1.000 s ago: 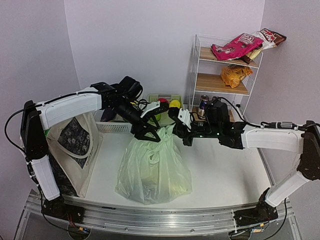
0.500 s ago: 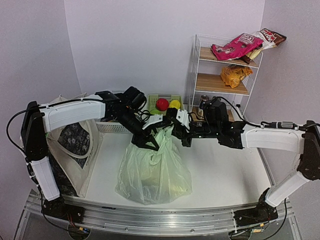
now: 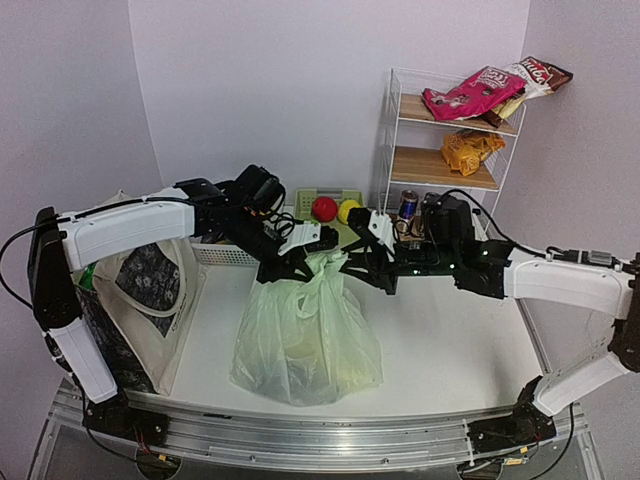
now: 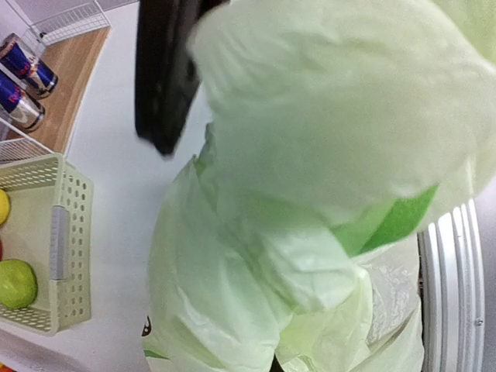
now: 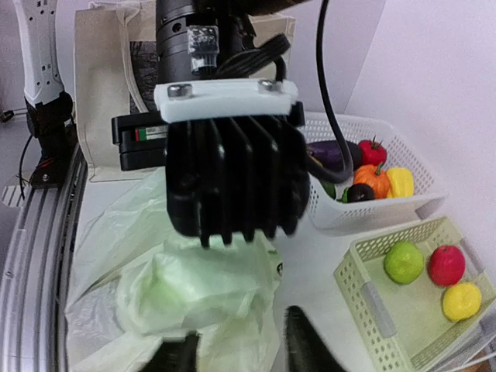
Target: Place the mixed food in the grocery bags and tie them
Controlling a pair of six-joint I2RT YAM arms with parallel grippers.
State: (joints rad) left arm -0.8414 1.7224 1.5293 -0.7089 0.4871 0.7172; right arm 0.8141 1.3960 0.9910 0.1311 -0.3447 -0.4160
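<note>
Pale-green film is bunched in the left fingers, which are clamped shut on a gathered ear at the top of the plastic bag. The right fingers stand part open just above the bag's crumpled top. Film lies below the gap, but nothing is pinched.

Judged from this, filling this bag is over and the tying is in hand. Both arms meet at the bag's mouth, at 12 o'clock of its bulging body, which stands in the middle of the surface. The next move likely calls for the right fingers to close on the loose ear and cross it over the held one without pulling the bag over. The canvas tote leans at 9 o'clock of the bag.

The top view best gives both arms and the tote's place. The left wrist view shows how tightly the film is crumpled, plus drink cans at 10 o'clock. The right wrist view shows the gap between its own tips, and fruit in the green basket at 4 o'clock.
</note>
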